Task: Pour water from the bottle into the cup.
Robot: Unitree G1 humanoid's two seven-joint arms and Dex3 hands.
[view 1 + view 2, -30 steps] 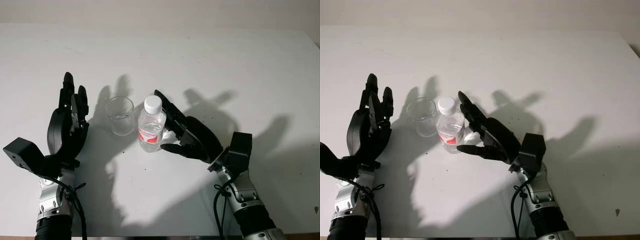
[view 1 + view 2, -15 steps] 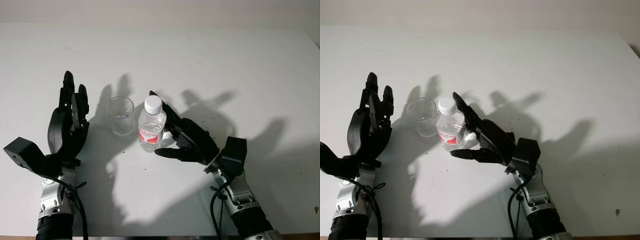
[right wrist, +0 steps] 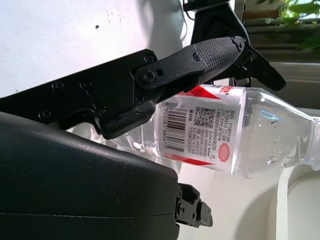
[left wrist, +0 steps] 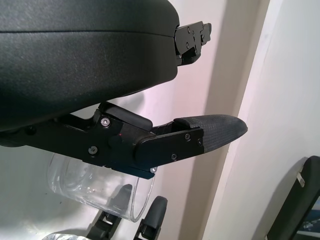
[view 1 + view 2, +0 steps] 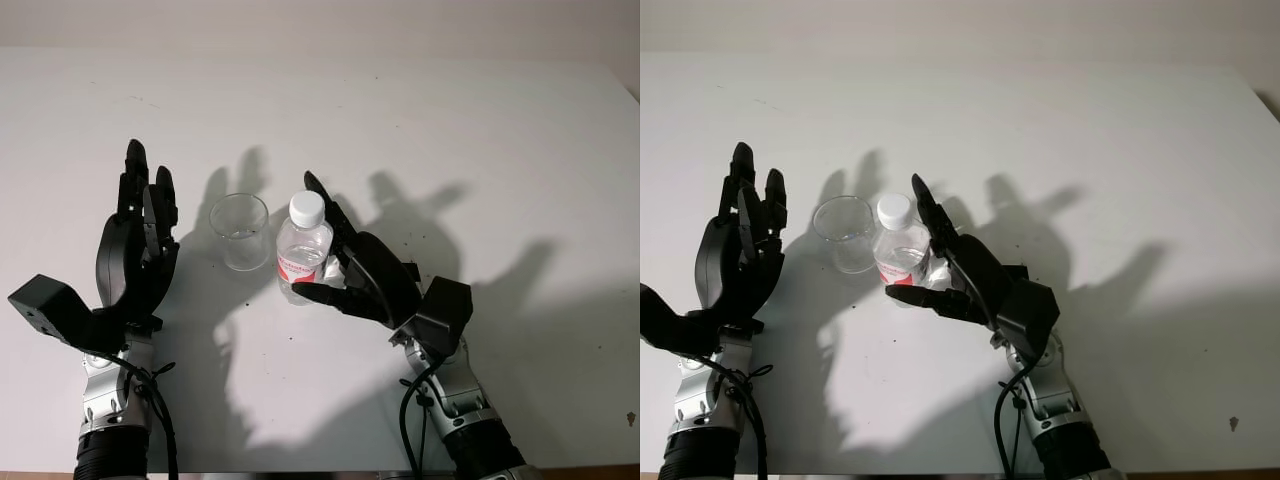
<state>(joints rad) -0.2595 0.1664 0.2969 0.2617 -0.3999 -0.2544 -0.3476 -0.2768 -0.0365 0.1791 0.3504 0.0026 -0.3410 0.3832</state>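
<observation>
From the head camera, the water bottle (image 5: 302,248) is seen upright on the white table (image 5: 500,150), white cap on, just beside the clear plastic cup (image 5: 240,231). The right hand (image 5: 350,268) is cupped around the bottle's side, fingers spread open and apparently not yet clamped, ready for a grasp. The left hand (image 5: 140,240) is held open beside the cup, holding nothing.

In the right wrist view, a red-and-white label (image 3: 200,127) with a barcode and QR code is shown; its print cannot be read.

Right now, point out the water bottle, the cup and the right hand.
water bottle (image 5: 301,243): left eye view, on its clear shoulder above the red label.
cup (image 5: 241,238): left eye view, on its transparent side wall.
right hand (image 5: 368,272): left eye view, on the black palm shell beside the bottle.
</observation>
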